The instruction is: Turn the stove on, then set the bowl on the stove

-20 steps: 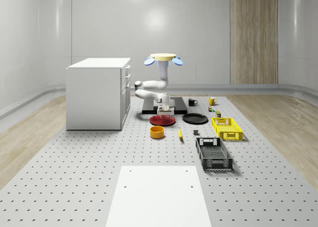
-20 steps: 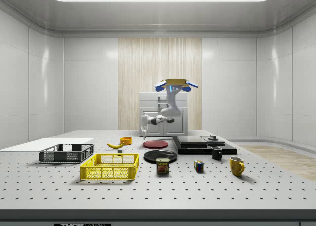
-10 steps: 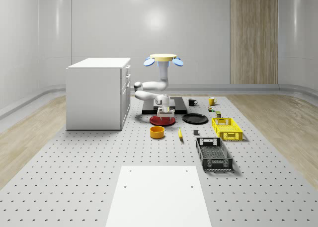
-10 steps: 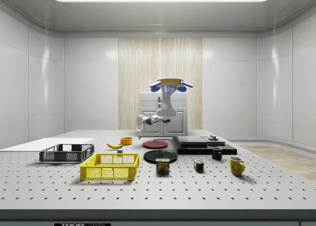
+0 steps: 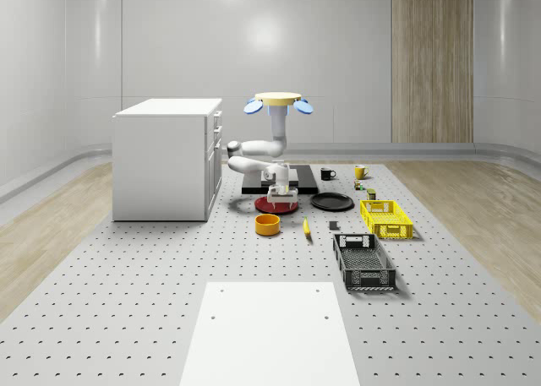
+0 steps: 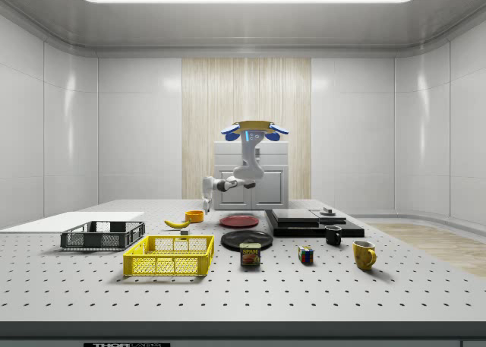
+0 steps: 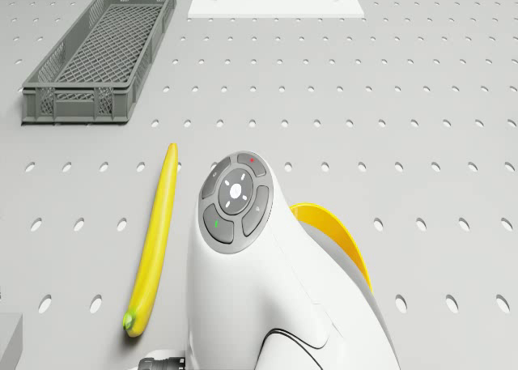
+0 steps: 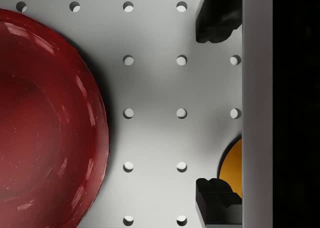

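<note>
The drone hovers above the tabletop, arm folded below it, gripper pointing down with its jaws spread apart.

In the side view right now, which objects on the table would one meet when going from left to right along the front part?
Dark grey crate → yellow basket → Spam can → colour cube → black mug → yellow mug.
</note>
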Robot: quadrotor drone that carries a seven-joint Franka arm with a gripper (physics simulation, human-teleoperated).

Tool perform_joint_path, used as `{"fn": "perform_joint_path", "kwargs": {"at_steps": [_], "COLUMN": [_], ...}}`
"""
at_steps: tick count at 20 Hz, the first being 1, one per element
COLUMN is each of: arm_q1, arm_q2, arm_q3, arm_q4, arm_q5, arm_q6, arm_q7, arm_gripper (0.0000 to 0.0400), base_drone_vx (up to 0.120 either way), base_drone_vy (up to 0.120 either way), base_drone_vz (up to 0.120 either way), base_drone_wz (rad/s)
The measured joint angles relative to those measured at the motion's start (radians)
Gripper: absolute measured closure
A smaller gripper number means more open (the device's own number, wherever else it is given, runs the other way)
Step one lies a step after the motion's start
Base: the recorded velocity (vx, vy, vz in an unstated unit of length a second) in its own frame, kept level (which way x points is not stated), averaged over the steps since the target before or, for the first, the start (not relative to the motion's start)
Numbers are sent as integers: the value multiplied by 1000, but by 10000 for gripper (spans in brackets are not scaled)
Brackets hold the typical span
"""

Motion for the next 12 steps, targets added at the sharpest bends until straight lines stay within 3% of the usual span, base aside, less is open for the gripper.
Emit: {"fn": "perform_joint_path", "kwargs": {"at_steps": [12], "arm_q1": [-1], "arm_q2": [-3], "arm_q3": [0], "arm_q4": [0], "arm_q5": [1], "arm_q6": [3], "arm_q7": [1], "arm_gripper": [0], "base_drone_vx": [120], "base_drone_vy": [0], "base_drone_vz": [0], "base_drone_wz": [0]}}
